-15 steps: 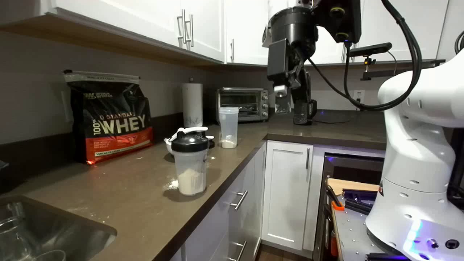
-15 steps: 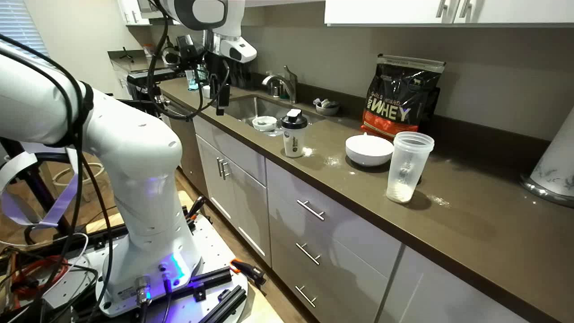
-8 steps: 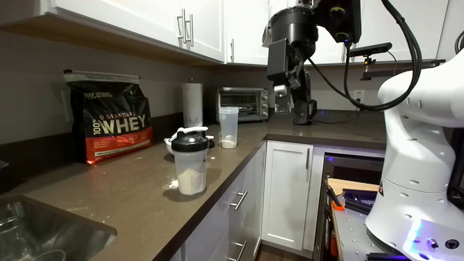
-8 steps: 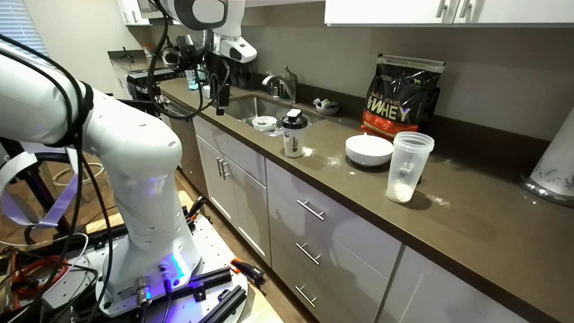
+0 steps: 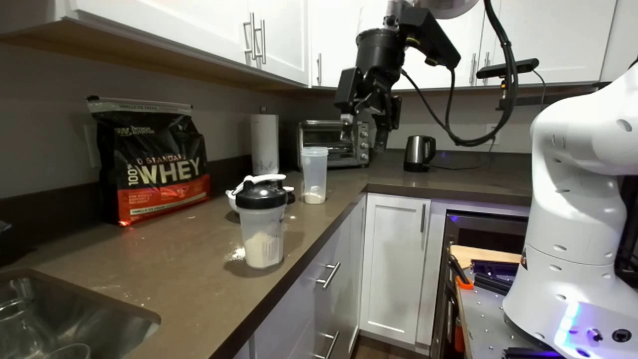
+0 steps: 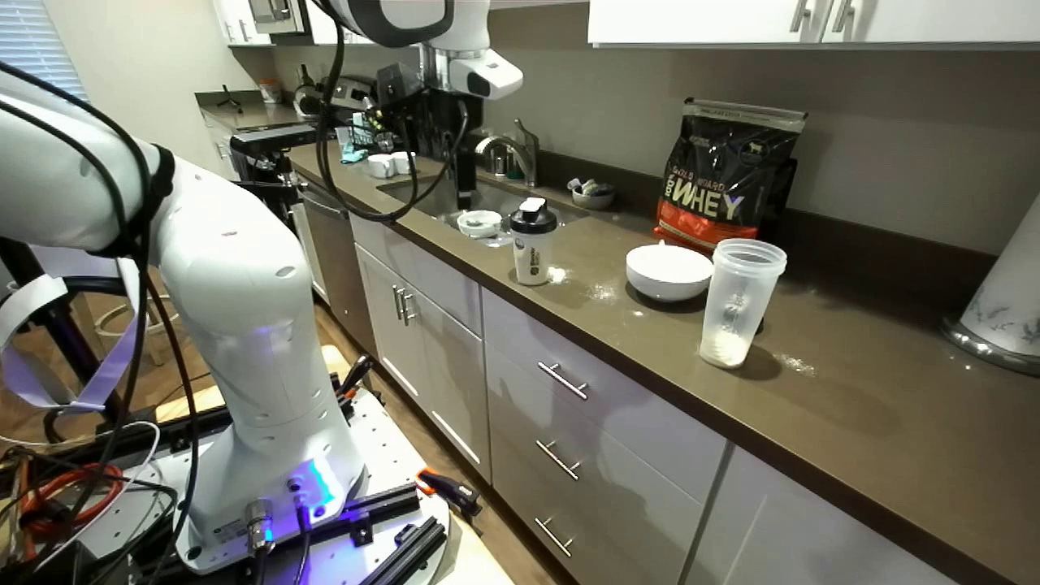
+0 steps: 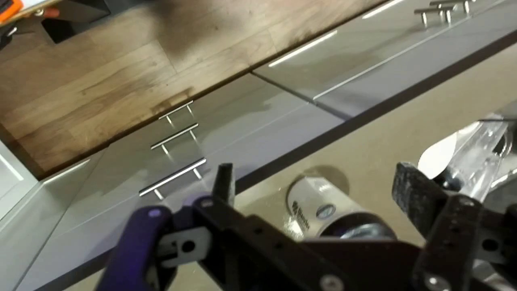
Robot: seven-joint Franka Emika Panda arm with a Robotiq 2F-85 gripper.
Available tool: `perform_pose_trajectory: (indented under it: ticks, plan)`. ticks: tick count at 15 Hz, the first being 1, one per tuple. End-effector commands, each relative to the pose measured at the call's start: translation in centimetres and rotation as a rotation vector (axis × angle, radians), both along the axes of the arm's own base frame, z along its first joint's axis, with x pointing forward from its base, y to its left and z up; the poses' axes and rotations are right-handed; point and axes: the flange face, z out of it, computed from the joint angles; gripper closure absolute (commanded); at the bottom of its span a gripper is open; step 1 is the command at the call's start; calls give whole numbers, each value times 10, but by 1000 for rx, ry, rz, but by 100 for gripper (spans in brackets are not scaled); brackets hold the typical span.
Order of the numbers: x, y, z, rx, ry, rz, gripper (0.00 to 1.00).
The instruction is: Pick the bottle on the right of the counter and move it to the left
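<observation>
The tool (image 7: 316, 174) is gripping nothing right now, its jaws gaping really wide. It's hanging up in the air, upper middle of the frame in both exterior views. The clear bottle (image 6: 739, 305) is standing upright on the table (image 6: 877, 439), right of center in an exterior view, pale powder (image 6: 725, 348) sitting in its bottom. A white bowl (image 6: 669, 272) is sitting just beside it, and the black-lidded shaker (image 7: 323, 202) is showing lower middle in the wrist view.

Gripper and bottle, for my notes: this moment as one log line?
gripper: open, empty; bottle: upright on counter; shaker: lidded, upright; grasp: none yet
</observation>
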Motion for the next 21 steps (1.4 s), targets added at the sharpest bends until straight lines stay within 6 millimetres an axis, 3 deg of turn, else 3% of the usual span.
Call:
perform_pose_trajectory:
  ticks: [1, 5, 12, 17, 18, 21]
  plan:
    - [30, -51, 18, -38, -68, -86, 0]
    - [58, -99, 41, -103, -164, -175, 0]
    - [107, -143, 65, -314, -307, -182, 0]
    - [125, -188, 61, -388, -294, -240, 0]
    - [116, -195, 56, -381, -275, -259, 0]
    - [118, -224, 43, -365, -233, -319, 0]
